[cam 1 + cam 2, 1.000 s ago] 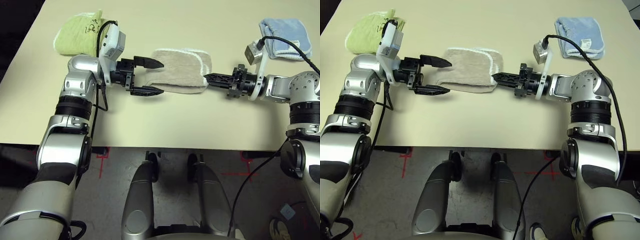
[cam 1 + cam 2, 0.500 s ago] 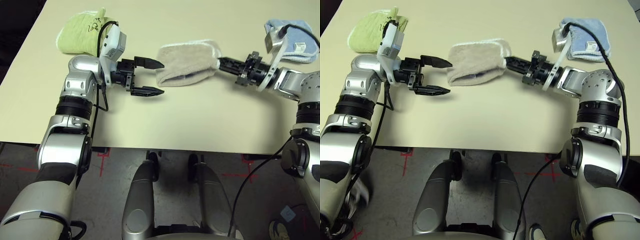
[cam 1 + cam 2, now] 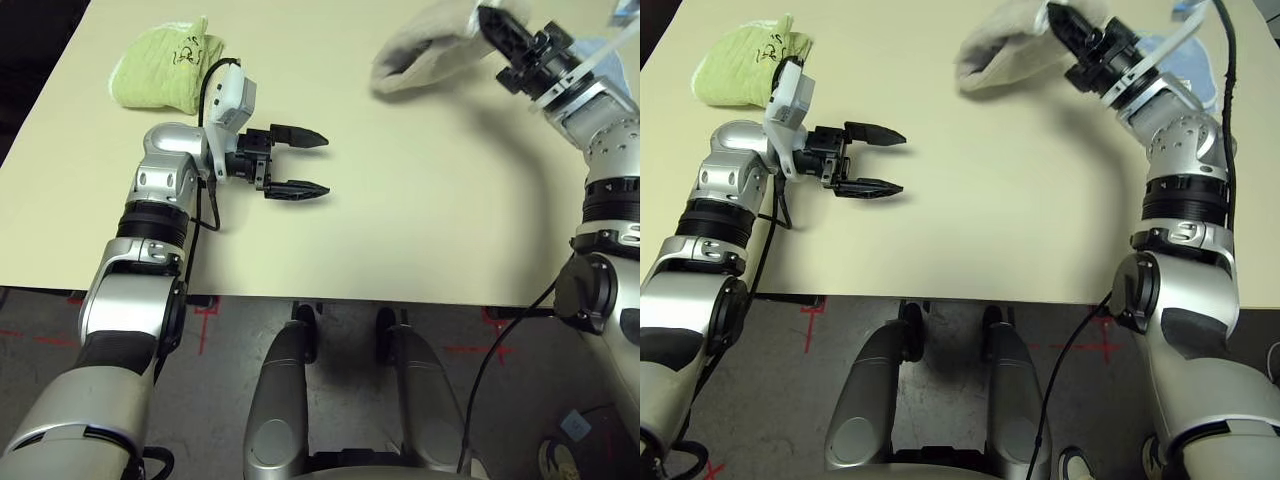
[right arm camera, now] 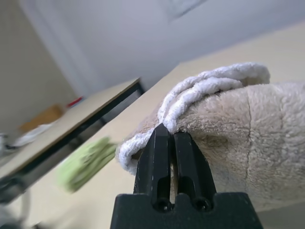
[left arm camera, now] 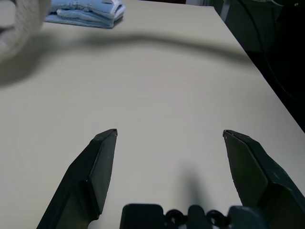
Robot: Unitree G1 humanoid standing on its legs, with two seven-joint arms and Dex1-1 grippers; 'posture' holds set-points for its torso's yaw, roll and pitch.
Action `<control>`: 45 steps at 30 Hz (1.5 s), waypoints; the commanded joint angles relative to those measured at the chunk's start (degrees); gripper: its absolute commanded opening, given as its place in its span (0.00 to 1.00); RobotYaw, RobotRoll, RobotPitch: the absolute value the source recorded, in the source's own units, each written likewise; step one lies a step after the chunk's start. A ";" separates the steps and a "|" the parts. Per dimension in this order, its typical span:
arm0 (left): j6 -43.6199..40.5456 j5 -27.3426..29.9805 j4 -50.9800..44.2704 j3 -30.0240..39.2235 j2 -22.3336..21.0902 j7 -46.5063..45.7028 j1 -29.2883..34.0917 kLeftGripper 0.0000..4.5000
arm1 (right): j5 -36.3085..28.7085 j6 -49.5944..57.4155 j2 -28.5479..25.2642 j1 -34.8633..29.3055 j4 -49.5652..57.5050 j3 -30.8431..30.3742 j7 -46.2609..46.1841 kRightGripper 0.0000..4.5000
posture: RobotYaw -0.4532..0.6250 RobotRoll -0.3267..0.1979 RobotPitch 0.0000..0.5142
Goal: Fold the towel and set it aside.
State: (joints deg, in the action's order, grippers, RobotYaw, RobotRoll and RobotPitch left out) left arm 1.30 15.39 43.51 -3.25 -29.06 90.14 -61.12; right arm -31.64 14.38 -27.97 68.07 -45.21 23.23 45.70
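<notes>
- Since a second ago, the right gripper (image 3: 497, 22) has risen and swung toward the table's far right, taking the towel (image 3: 420, 48) with it; the folded beige cloth lay flat at the table's middle before and now hangs in the air above the table (image 3: 400, 200), casting a shadow on it.
- Nearest, the left gripper (image 3: 312, 164) hovers just above the bare tabletop at the left-centre, pointing toward the middle, its two black fingers (image 5: 95, 167) spread wide with nothing between them; it has kept its place.
- Farther off and to the right, the right gripper's jaws are pressed together on the towel's white-stitched edge (image 4: 190, 95), with the bulk of the cloth drooping leftward from the pinch.
- At the far left a lime green folded towel (image 3: 160, 72) lies on the table behind the left arm.
- At the far right a light blue folded towel (image 5: 86, 12) rests on the table, beyond the raised right wrist.
</notes>
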 commanded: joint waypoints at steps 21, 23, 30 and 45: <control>-1.71 1.40 -5.00 5.01 0.89 -11.40 3.10 1.00 | 12.18 -31.79 -10.33 8.33 -25.63 0.50 -6.44 0.01 | 0.41 0.62 0.78; -1.72 1.44 -5.29 4.99 0.88 -11.66 3.25 1.00 | 12.84 -32.53 -11.10 8.74 -26.19 0.45 -7.24 0.01 | 0.41 0.62 0.79; -2.50 1.99 -7.28 5.13 0.87 -12.41 4.18 1.00 | 14.82 -33.70 -12.89 8.76 -27.59 0.17 -8.90 0.01 | 0.41 0.62 0.83; -1.31 2.03 -9.45 6.64 1.56 -19.54 6.14 1.00 | 18.13 -39.85 -9.68 6.40 -27.54 -0.73 -11.65 0.01 | 0.44 0.62 0.83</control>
State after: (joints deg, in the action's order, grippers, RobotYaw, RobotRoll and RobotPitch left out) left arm -0.01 16.80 35.94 3.30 -27.22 70.62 -56.55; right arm -14.14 -23.29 -36.82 75.02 -72.38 22.50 35.64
